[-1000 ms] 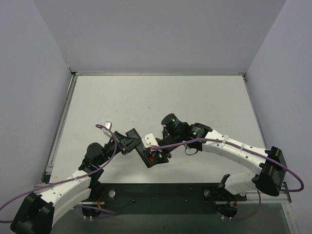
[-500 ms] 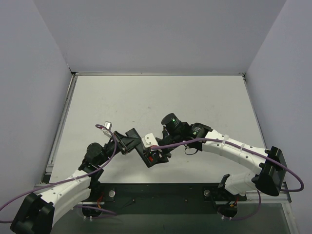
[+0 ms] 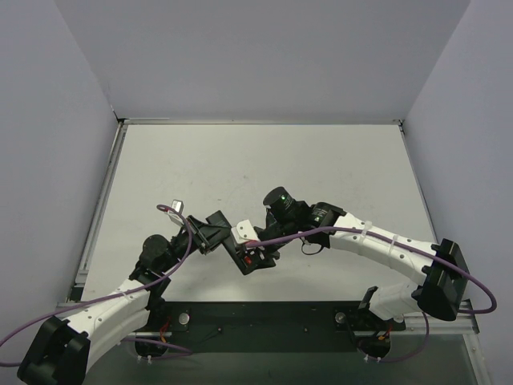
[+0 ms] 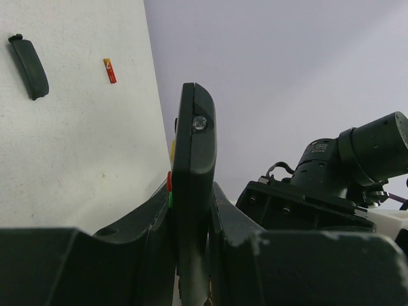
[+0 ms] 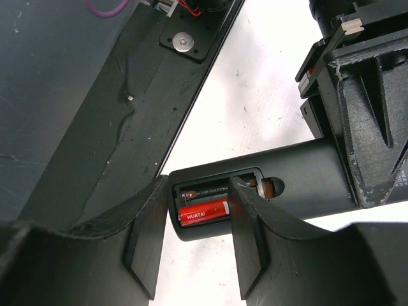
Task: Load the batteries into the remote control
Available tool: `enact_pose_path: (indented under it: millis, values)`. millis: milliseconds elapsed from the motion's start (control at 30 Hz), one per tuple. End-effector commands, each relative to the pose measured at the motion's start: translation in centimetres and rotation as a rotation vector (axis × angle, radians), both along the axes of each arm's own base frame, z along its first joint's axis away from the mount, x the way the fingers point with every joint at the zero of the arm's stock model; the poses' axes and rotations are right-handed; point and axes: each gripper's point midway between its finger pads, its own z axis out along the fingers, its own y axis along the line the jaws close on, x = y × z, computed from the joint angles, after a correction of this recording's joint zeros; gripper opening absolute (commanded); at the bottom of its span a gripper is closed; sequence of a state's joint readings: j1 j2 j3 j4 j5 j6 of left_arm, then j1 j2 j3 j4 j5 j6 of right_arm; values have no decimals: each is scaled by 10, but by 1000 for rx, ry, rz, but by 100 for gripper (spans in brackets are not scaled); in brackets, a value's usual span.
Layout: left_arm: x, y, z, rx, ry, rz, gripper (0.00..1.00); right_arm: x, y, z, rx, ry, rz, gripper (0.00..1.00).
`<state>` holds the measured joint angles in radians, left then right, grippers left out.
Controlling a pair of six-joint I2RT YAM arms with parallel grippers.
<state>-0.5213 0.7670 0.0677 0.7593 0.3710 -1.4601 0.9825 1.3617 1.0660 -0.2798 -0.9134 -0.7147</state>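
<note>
**Remote control** (image 5: 299,175): 1 unit, black, held clear of the table (image 3: 240,136) at about 6 o'clock of its white top. The battery bay is open and faces the right wrist camera.

**Left gripper** (image 4: 193,217): closed tight on the remote, which stands edge-on between its fingers (red and green buttons show at the left edge).

**Right gripper** (image 5: 199,191): jaws narrow, about 1 cell-length apart, straddling the open bay. Whether they clamp anything cannot be told.

**Seated cell** (image 5: 204,213): 1, red, lying lengthwise in the lower slot of the bay.

**Darker form** (image 5: 205,192): in the slot above, between the right fingertips (a 2nd cell or a reflection, unclear).

**Loose cell** (image 4: 110,70): 1, red, on the table at 11 o'clock in the left wrist view.

**Cover piece** (image 4: 29,58): 1, black, at 10 o'clock there, near the loose cell but apart from it.
</note>
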Motion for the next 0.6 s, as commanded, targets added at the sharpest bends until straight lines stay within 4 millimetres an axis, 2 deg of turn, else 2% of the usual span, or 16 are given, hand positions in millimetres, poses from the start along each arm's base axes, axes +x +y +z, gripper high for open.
enact_pose_path:
  millis: [0,567]
  values:
    - [-10,1,60,-153,-129,-43,0,10,-11,-28,-78,-23,-32,38]
    - [-23,0,81,-233,-167,-105,0,26,1,-31,-2,3,-79,27]
